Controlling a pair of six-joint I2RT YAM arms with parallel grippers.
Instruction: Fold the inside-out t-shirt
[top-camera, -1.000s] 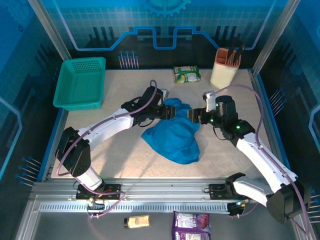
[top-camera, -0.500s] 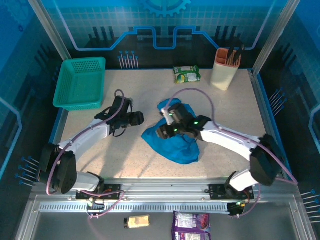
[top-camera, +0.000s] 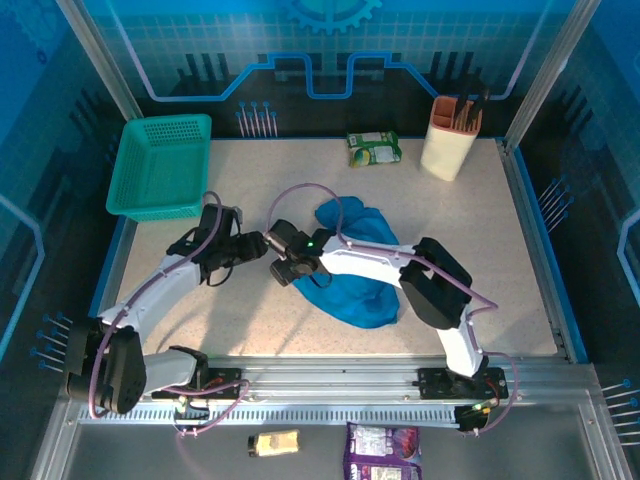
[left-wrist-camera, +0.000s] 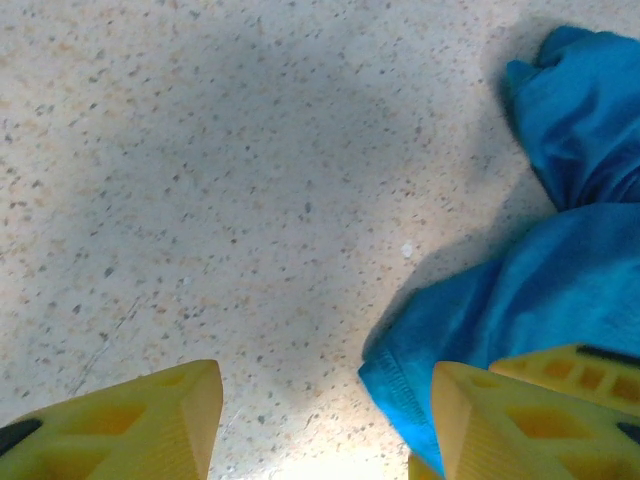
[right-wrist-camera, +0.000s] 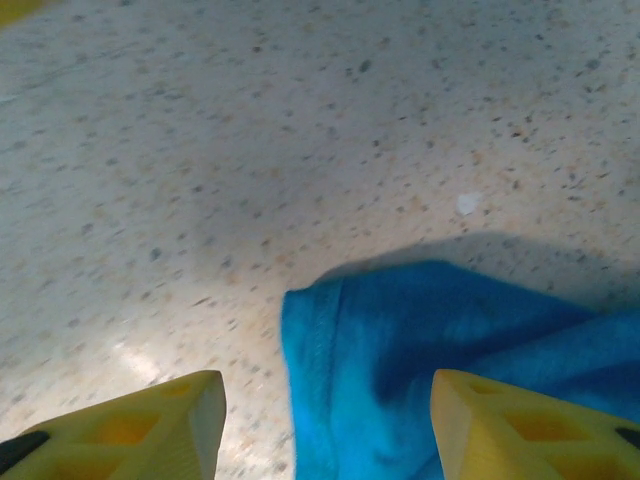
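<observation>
My left gripper (left-wrist-camera: 325, 400) hung parted over the worktop (top-camera: 480, 230) just beside the shirt (top-camera: 355, 275); my right gripper (right-wrist-camera: 325, 400), also parted, straddled the shirt's edge.

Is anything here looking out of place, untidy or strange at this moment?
Yes. The blue t-shirt lies in a crumpled heap in the middle of the table, not spread flat. Also, a pale packet and a purple packet lie off the table, past its near edge.
</observation>
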